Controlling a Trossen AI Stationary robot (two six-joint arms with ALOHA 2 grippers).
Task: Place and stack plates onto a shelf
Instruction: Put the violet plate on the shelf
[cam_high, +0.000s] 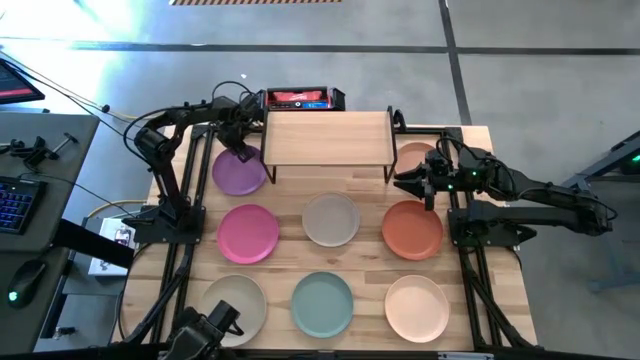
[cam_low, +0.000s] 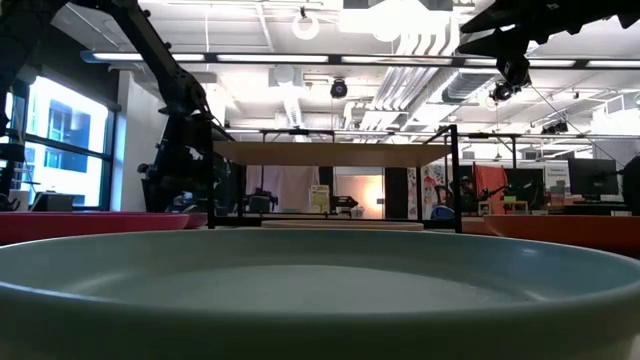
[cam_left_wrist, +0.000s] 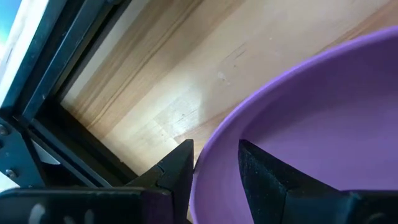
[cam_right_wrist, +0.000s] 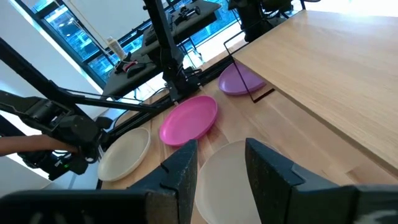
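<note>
Eight plates lie flat on the table: purple (cam_high: 238, 172), pink (cam_high: 248, 232), grey (cam_high: 331, 219), terracotta (cam_high: 412, 230), beige (cam_high: 236, 305), teal (cam_high: 322, 303), cream (cam_high: 417, 307) and a peach one (cam_high: 416, 153) partly under the right arm. The shelf (cam_high: 326, 138) stands at the far middle with nothing on its top. My left gripper (cam_high: 241, 150) (cam_left_wrist: 216, 149) is open, low at the purple plate's far rim. My right gripper (cam_high: 408, 182) (cam_right_wrist: 221, 149) is open and hangs in the air beside the shelf's right end, above the terracotta plate's far edge. My left gripper straddles the purple plate's far rim (cam_left_wrist: 208, 163), coming down at a slant from the far side. One finger (cam_left_wrist: 261, 177) is over the inside and one (cam_left_wrist: 180, 168) is outside. I cannot tell whether either finger touches the rim. The plate lies on the table.
A red and black box (cam_high: 297, 99) sits behind the shelf. Black frame rails run along the table's left and right sides (cam_high: 178, 200) (cam_high: 470, 250). Bare wood shows between the plates.
</note>
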